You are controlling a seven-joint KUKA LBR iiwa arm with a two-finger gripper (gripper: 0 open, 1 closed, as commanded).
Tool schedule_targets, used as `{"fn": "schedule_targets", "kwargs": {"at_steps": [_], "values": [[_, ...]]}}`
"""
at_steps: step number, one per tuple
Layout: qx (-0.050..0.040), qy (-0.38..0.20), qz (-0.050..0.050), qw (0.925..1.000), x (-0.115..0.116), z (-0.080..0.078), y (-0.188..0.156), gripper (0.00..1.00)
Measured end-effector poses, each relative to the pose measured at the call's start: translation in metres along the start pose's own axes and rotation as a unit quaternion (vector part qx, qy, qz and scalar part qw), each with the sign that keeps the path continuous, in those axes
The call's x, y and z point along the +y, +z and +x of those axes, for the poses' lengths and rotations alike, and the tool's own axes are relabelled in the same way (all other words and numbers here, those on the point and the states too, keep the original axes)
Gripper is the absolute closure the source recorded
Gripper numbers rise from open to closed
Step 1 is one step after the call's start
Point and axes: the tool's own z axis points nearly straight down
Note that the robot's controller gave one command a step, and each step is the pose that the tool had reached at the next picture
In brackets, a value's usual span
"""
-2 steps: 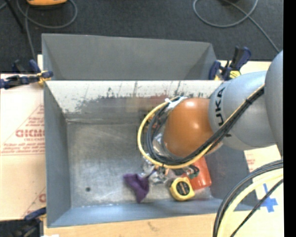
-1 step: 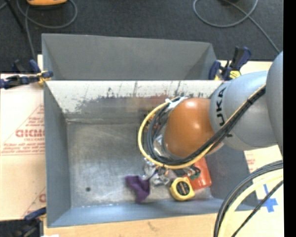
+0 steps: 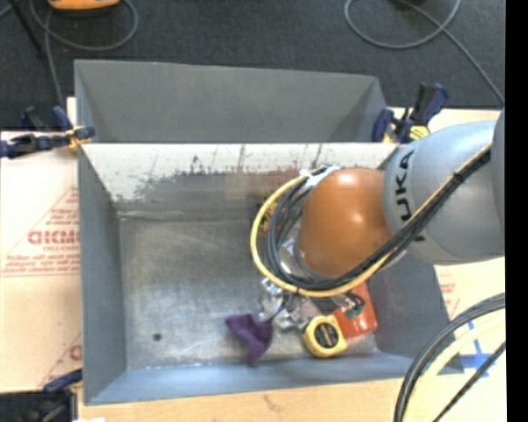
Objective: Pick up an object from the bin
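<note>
Arm: the grey arm point(image 3: 449, 200) comes in from the right and bends down into the near right part of the bin point(image 3: 158, 262).
Cover: an orange dome point(image 3: 339, 222) sits on the wrist. Yellow and black cables point(image 3: 266, 236) loop round its left and lower side.
Jaws: bare metal parts stick out below the cover, low over the bin floor and close to the front wall. The cover hides most of them. I cannot tell how far open they are, or whether they have hold of anything.
Cloth: purple and crumpled point(image 3: 249, 334), it lies on the floor by the front wall, just left of the jaws. Its upper right edge reaches their metal, but I cannot tell whether the two touch.
Tape measure: yellow with a dark round face point(image 3: 326, 337), it lies against the front wall, just right of the jaws.
Orange thing: a red-orange piece point(image 3: 361, 317) lies just beside the tape measure, to its right and a little further back, partly under the cables. I cannot tell what kind of thing it is.
Layout: all three things lie close together below the wrist.
</note>
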Motion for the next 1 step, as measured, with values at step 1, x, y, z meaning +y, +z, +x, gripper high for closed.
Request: {"fn": "schedule_targets", "kwargs": {"at_steps": [1], "values": [[-0.0023,0.001,0.002,1.0000,-0.0013,-0.0020,-0.0199,1.00]]}}
